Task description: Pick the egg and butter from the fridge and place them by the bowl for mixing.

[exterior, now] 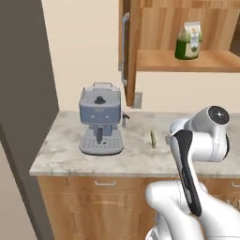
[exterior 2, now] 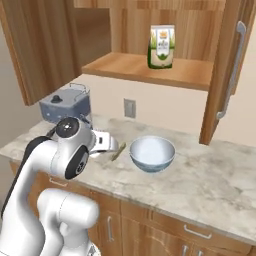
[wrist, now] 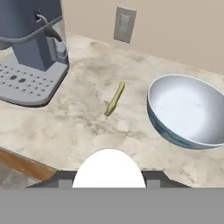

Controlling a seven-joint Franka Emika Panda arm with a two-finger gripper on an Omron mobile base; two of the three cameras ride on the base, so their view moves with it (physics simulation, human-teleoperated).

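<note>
- Presently the gripper (wrist: 109,186) pinches the egg (wrist: 109,168) between its jaws, above the counter (wrist: 78,127) edge.
- Butter (wrist: 115,99) lies on the counter, at 9 o'clock of the bowl (wrist: 188,111) in the hand view.
- Bowl interior holds nothing visible.
- Coffee machine (exterior: 100,119) stands at 9 o'clock of the butter.

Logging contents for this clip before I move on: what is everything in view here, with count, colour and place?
egg: one, white, held between the tool's fingertips above the counter's front edge.
butter: one, yellowish-olive stick, lying on the counter between coffee machine and bowl, apart from both.
bowl: one, pale blue-grey, lighter inside, on the counter.
coffee machine: one, grey-blue, on the counter's left part.
package: one, green-labelled, on the open cabinet shelf.
wall outlet: one, grey, on the wall behind the counter.
counter: one, mottled beige stone over wooden cabinets.
fridge: one, grey, left of the counter.
tool: one, dark fingertips, shut on the egg.
</note>
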